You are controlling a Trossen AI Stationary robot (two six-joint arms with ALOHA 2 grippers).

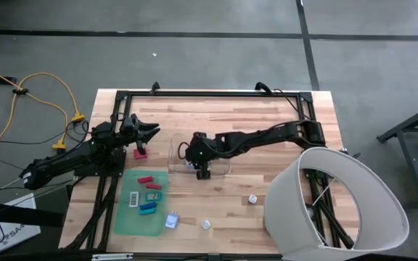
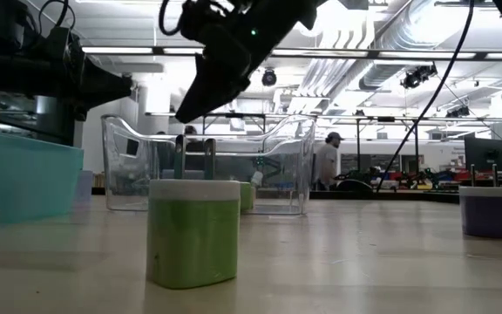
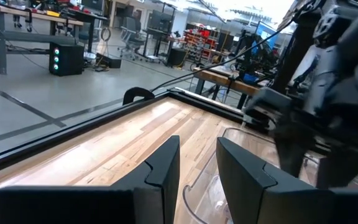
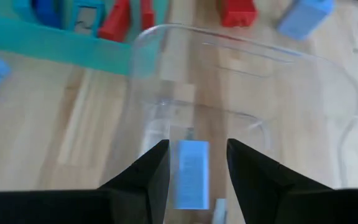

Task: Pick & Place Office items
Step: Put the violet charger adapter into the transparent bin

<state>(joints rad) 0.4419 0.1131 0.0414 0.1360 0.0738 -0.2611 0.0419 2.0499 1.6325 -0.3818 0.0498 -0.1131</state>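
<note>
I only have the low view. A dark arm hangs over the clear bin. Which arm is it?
Observer: The right one. From above, the right gripper is over the clear bin.
Operator: Anything between its fingers?
Observer: Its wrist view shows a light blue piece in line between them with a gap on each side, apparently lying in the bin.
Operator: And the other arm?
Observer: The left gripper is beside the bin, above a red piece, with nothing between its fingers.
</note>
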